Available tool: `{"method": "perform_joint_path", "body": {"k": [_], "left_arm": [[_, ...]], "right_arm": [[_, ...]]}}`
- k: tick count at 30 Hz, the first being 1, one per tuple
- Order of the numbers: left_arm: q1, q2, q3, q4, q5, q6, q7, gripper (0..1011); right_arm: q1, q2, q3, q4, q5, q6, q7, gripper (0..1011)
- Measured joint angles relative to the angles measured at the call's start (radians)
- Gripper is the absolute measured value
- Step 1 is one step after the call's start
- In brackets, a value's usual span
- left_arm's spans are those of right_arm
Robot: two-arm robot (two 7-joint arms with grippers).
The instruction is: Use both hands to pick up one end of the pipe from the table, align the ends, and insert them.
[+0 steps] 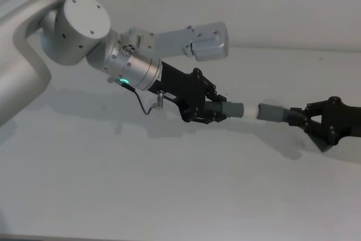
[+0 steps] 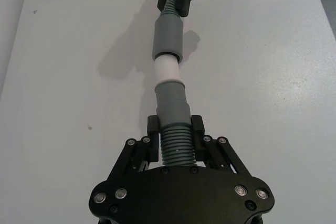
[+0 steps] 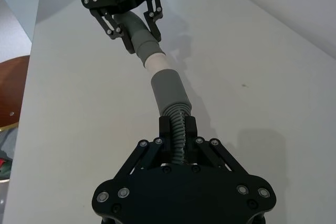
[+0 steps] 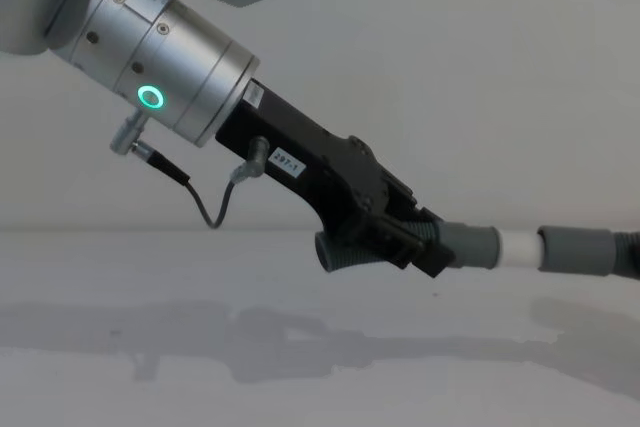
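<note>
My left gripper (image 1: 217, 111) is shut on the ribbed part of the white-tipped pipe piece (image 1: 232, 110), holding it above the table (image 1: 169, 190). From the right, my right gripper (image 1: 302, 118) is shut on the ribbed hose of the collared pipe piece (image 1: 271, 112). The two ends sit in one line, and the white tip (image 2: 169, 69) meets the mouth of the grey socket (image 2: 168, 38). How deep the tip sits cannot be told. In the right wrist view the socket (image 3: 169, 90) lies just beyond my right gripper (image 3: 177, 124), with the left gripper (image 3: 135, 38) farther off.
The silver left arm (image 4: 160, 47) with its green ring and a thin cable (image 1: 146, 105) hangs over the table's left half. A brown round object (image 3: 10, 87) sits beyond the table edge. White surface spreads out below both grippers.
</note>
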Motion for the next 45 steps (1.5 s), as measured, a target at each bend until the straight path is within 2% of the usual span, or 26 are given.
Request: {"method": "perform_joint_path", "body": {"k": [26, 45], "left_arm": [[0.000, 0.002, 0.001, 0.000, -0.006, -0.005, 0.002, 347], [-0.001, 0.002, 0.004, 0.003, -0.013, -0.012, 0.003, 348]], "right_arm": [[0.018, 0.000, -0.028, -0.002, 0.009, -0.001, -0.006, 156], [0.023, 0.002, -0.033, -0.001, 0.012, -0.003, -0.008, 156]]}}
